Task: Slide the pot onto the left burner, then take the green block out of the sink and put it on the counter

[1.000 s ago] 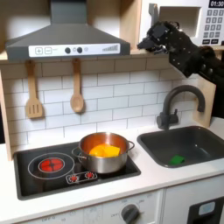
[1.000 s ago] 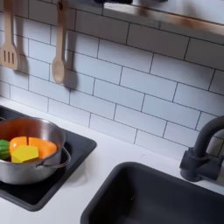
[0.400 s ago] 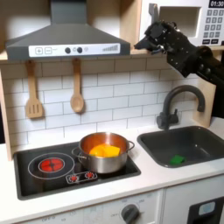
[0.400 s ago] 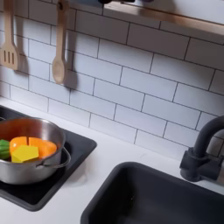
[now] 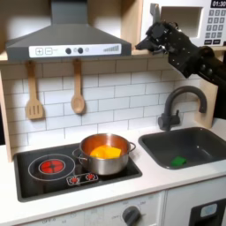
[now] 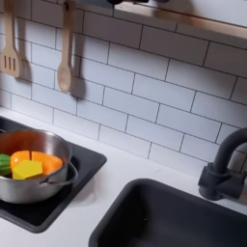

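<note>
In the first exterior view the claw [image 5: 155, 35] hangs high up near the shelf edge, at the end of the black arm [image 5: 196, 60] that reaches in from the first exterior view's right. Its fingers are dark against a dark body, and whether they are spread or pressed together cannot be told; nothing can be seen between them.

Straight below the claw, well apart from it, stands the dark arched faucet [image 5: 181, 104], and under that lies the sink [image 5: 205, 154], a grey basin set in the counter [image 5: 168, 181]. The green block [image 5: 179, 161] lies on the sink floor, near its front wall, lower than the claw and slightly toward the first exterior view's right.

Down and toward the first exterior view's left of the claw sits the pot [image 5: 105, 153] on the black cooktop [image 5: 40, 179], over the burner nearer the sink, with orange-yellow pieces inside. Farther left is the red burner [image 5: 51, 165], bare. A slotted wooden spatula and a wooden spoon hang on the tiled wall.

In the second exterior view the pot [image 6: 29, 185] holds orange, yellow and green pieces, and the sink [image 6: 174, 224] is beside the cooktop.
</note>
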